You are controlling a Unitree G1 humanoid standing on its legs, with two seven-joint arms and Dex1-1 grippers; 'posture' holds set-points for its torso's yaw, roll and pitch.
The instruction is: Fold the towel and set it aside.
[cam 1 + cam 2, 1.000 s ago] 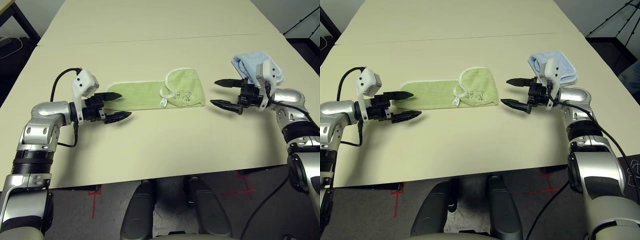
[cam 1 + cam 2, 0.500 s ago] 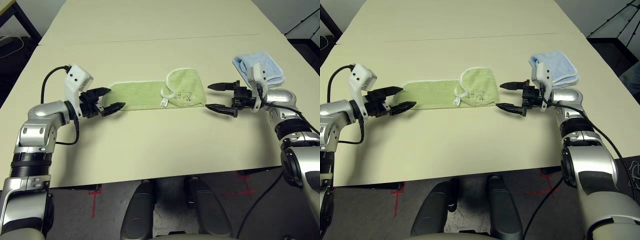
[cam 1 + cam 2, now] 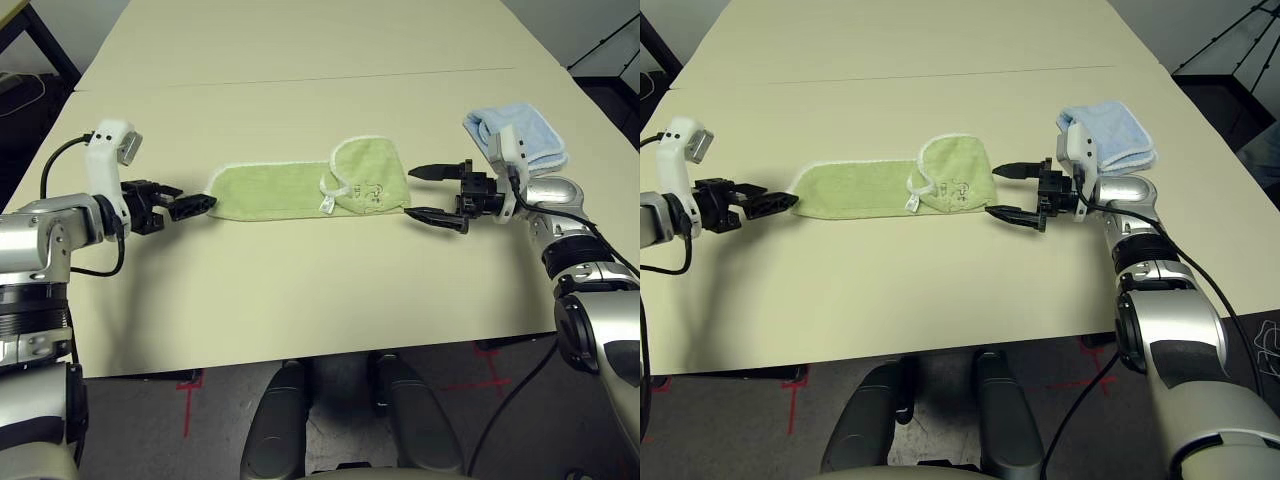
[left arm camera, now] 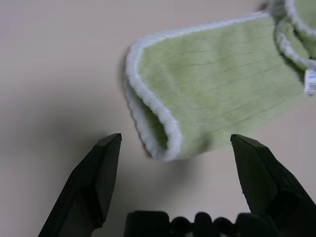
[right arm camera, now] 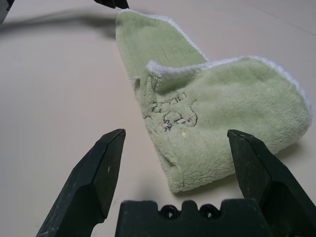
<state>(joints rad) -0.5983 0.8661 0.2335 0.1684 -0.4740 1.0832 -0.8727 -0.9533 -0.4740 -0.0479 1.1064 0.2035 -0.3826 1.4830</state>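
The light green towel lies on the table as a long strip. Its right end is folded over, showing the embroidered motif and a white tag. My left gripper is open, low over the table just off the towel's left end, which lies between the fingers a little ahead of their tips. My right gripper is open at the towel's right end, its fingertips flanking the folded part. Neither gripper holds anything.
A folded light blue towel lies at the right of the table, just behind my right wrist. The table's front edge runs close below both arms. Bare tabletop stretches beyond the green towel to the far side.
My left arm has drawn back to the left, its gripper moving from the towel's near-left corner to just off the left end. My right gripper has moved left, up to the towel's right end.
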